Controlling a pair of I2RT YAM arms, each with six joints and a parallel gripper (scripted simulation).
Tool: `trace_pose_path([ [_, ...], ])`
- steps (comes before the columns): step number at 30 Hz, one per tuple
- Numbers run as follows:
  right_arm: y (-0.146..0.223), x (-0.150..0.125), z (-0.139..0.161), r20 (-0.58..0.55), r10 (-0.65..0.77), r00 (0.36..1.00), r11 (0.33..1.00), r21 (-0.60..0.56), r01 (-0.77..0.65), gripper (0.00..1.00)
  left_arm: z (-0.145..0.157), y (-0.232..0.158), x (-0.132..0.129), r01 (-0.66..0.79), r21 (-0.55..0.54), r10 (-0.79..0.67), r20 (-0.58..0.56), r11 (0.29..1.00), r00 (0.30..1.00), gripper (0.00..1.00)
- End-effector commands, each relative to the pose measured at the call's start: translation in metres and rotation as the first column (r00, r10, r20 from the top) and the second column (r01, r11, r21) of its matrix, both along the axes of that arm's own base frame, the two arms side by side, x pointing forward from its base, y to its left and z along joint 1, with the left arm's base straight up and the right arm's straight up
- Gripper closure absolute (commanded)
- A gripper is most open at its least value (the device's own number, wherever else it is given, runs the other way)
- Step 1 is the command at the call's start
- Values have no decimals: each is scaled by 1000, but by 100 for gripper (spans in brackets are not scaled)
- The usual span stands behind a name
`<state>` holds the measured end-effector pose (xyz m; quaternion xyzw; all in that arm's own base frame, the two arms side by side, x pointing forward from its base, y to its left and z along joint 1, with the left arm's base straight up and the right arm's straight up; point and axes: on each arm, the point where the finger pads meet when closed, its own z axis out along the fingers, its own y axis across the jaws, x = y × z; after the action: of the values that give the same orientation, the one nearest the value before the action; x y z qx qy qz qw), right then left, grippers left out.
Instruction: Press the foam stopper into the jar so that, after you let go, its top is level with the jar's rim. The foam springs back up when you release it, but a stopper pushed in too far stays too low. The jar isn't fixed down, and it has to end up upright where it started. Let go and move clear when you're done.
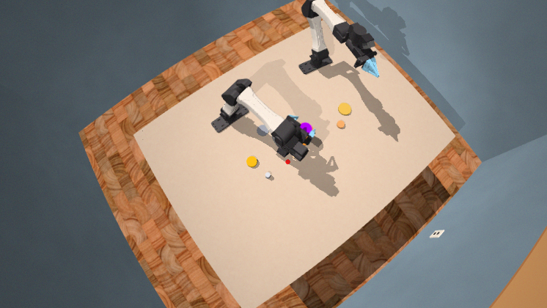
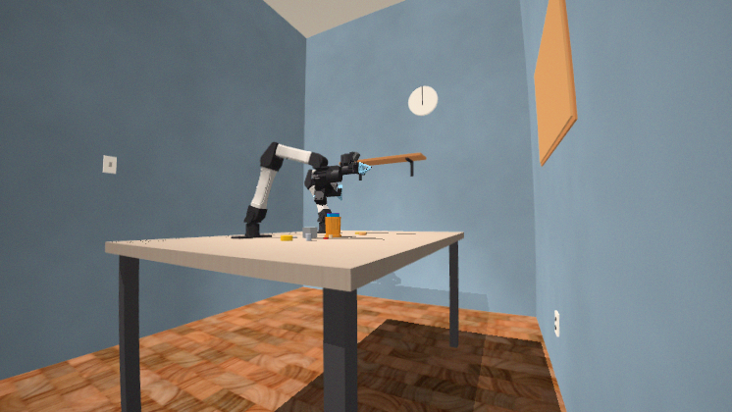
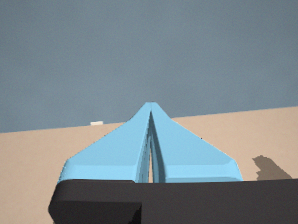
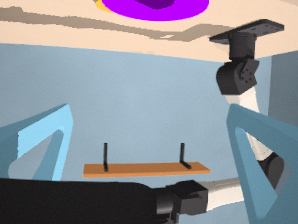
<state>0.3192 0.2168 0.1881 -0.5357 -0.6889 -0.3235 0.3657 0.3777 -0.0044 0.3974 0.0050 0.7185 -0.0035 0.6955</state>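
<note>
The orange jar point(image 2: 333, 228) stands upright on the table. Its stopper point(image 1: 306, 126) point(image 2: 333, 215) point(image 4: 156, 14) has a purple top and blue side, and stands above the jar's rim. My right gripper point(image 1: 303, 125) point(image 2: 339, 191) point(image 4: 149, 112) is open and empty, above the jar with a gap over the stopper. It points roughly sideways, and its arm hides most of the jar in the top view. My left gripper point(image 1: 377, 75) point(image 2: 370, 168) point(image 3: 150, 111) is shut and empty, high and well away from the jar.
A grey block point(image 2: 309, 231) stands beside the jar. Nearby are a yellow disc point(image 1: 251, 161) point(image 2: 286, 237), a small pale cylinder point(image 1: 267, 174) point(image 2: 308, 236), a red dot point(image 1: 287, 161) and a grey disc point(image 1: 262, 130). Another yellow disc point(image 1: 344, 108) and an orange disc point(image 1: 340, 124) lie between the arms.
</note>
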Motion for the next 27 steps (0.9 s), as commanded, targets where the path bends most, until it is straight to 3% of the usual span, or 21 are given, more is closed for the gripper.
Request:
trace_pose_path([
  [1,12,-8,8,-71,57,996,997,65,-52,2,-9,6,8,-20,-6,20,4,1000,1000,100],
  [8,16,-4,0,-80,69,994,997,46,-65,2,-23,6,10,-15,-2,15,-38,1000,999,100],
  [10,14,-10,-17,-115,71,991,997,23,-69,2,-26,8,10,-23,-1,23,-47,1000,999,100],
  [16,8,2,-28,-83,42,996,999,29,-40,2,-23,7,9,-21,-1,21,-42,1000,999,100],
  [20,6,1,-14,-49,28,998,999,40,-26,2,-23,7,9,-21,-1,21,-42,1000,999,100],
  [27,8,1,-31,-70,28,997,999,46,-25,2,-23,7,9,-21,-1,21,-42,1000,999,100],
])
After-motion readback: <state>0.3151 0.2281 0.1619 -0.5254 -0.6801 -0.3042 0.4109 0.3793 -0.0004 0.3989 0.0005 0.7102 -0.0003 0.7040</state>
